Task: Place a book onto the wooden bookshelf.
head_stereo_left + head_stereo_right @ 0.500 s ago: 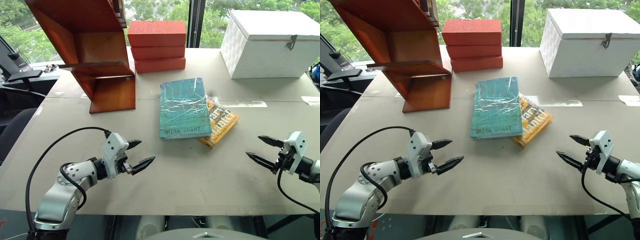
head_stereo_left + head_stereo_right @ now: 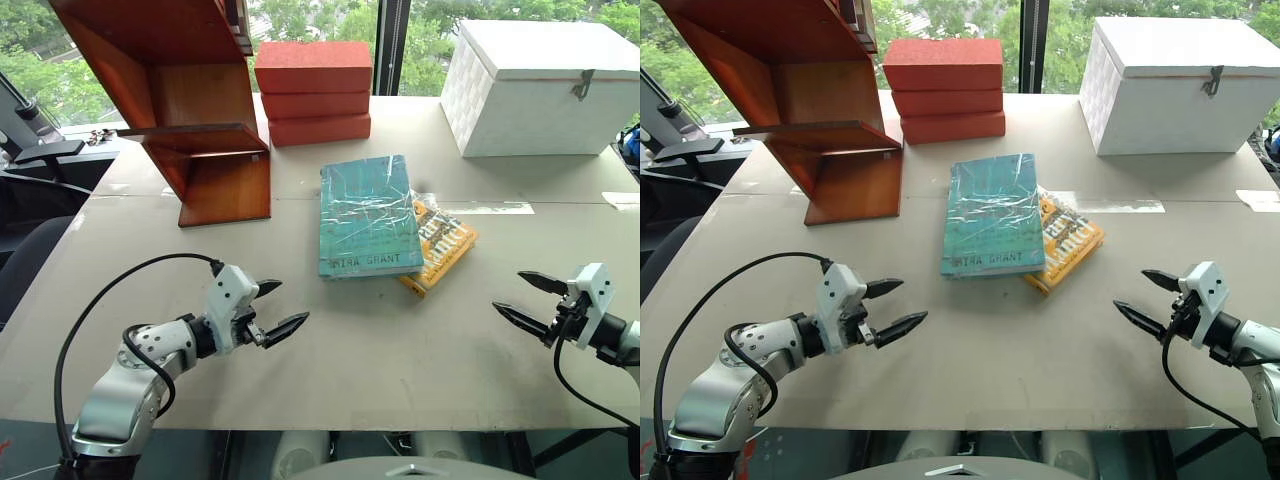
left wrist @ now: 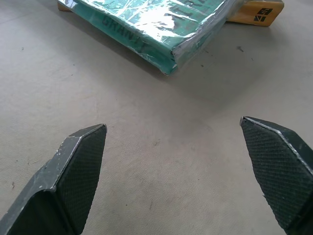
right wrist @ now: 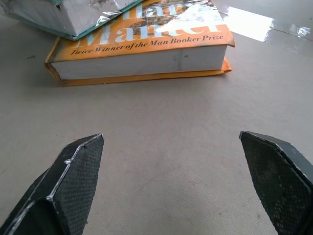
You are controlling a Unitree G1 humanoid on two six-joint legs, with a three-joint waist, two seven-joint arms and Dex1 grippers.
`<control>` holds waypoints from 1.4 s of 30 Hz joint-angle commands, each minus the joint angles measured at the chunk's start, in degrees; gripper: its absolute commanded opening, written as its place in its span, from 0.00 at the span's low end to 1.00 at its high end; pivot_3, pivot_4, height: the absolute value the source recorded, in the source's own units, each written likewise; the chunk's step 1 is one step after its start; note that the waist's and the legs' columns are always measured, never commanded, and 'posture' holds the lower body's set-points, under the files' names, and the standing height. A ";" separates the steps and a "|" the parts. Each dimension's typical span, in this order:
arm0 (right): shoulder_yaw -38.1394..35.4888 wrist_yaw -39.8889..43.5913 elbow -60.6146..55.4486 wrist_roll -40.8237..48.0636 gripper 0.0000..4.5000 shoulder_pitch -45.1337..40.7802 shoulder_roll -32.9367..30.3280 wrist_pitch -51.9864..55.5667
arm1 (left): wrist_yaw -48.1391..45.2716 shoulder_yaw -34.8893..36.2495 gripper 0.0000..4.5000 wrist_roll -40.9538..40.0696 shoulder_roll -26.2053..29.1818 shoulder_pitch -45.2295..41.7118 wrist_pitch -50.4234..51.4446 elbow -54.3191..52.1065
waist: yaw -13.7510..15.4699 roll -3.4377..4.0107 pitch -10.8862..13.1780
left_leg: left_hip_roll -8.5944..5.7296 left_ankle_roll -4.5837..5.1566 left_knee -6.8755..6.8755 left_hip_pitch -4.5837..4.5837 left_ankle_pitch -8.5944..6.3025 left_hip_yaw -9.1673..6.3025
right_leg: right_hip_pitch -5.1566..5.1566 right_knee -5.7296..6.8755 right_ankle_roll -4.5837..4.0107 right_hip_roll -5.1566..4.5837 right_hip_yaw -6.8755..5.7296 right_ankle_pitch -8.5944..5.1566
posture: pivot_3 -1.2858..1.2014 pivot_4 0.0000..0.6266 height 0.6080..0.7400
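Both the left gripper point(image 2: 269, 311) and the right gripper point(image 2: 529, 300) hover with jaws spread and empty, each aimed inward at the teal book point(image 2: 367, 215), probably readying a pickup with the left gripper alone. That book lies flat, overlapping the orange book point(image 2: 442, 243), well apart from the wooden bookshelf point(image 2: 185, 105) beyond it. The right wrist view alone reads the orange book's "Man Booker Prize" line.

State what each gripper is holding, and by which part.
Nothing is held. The left gripper and right gripper are open above the table, apart from the teal book.
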 commanded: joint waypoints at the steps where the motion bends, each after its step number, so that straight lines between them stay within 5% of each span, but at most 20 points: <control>1: -1.24 0.07 -0.92 0.19 0.98 0.00 -0.19 -1.15 | 0.20 0.58 1.00 0.26 0.36 -0.64 -1.16 -0.08 | 0.00 0.00 0.00 | 0.00 0.00 0.00 0.00 0.00 0.00 | 0.00 0.00 0.00 0.00 0.00 0.00 | 0.52 0.24 1.00; 12: -2.28 2.74 -2.96 3.47 0.98 -0.35 -0.66 -0.60 | 3.08 3.06 1.00 -4.96 -1.81 -6.36 5.12 3.66 | 0.08 -0.04 0.03 | 0.00 0.00 0.00 0.00 0.00 -0.02 | 0.01 0.00 0.00 0.00 -0.02 0.01 | 0.52 0.24 1.00; 19: -6.79 7.94 -8.75 12.79 0.98 -1.34 -6.21 6.66 | 2.40 5.11 1.00 -25.03 -2.22 -22.06 32.61 12.28 | -0.01 -0.07 0.11 | -0.02 0.01 0.04 0.01 0.00 -0.05 | 0.06 0.05 0.08 0.03 -0.03 -0.03 | 0.52 0.24 1.00; 29: -10.43 8.87 -13.14 19.29 0.98 -3.73 -9.77 13.34 | -3.26 -6.64 1.00 -18.76 -6.47 -42.39 41.40 41.87 | 0.08 -0.31 0.23 | -0.22 0.00 0.05 0.01 0.01 -0.05 | 0.11 0.05 0.01 0.11 -0.02 0.10 | 0.52 0.24 1.00; 37: -10.92 7.79 -15.41 18.53 0.98 -1.56 -8.54 13.33 | -4.68 -4.02 1.00 -17.27 -14.06 -51.52 43.46 57.64 | 0.67 -0.30 0.22 | -0.32 0.01 0.14 -0.01 0.01 -0.14 | 0.19 0.03 0.03 0.01 -0.04 0.06 | 0.52 0.24 1.00; 40: -11.38 7.57 -15.77 18.49 1.00 -0.84 -8.18 13.09 | -4.21 -2.02 0.86 -17.70 -15.62 -52.95 44.17 59.57 | 0.56 -0.30 0.22 | -0.29 0.01 0.14 0.01 0.01 -0.16 | 0.21 0.04 0.03 0.00 -0.04 0.06 | 0.52 0.24 1.00; 42: -11.49 7.58 -15.77 18.34 1.00 -0.48 -7.99 12.78 | -3.76 -0.79 0.66 -17.78 -16.23 -53.42 44.16 60.02 | 0.22 -0.36 0.25 | -0.27 0.01 0.14 -0.01 0.01 -0.17 | 0.19 0.04 0.09 0.01 -0.04 0.10 | 0.52 0.24 1.00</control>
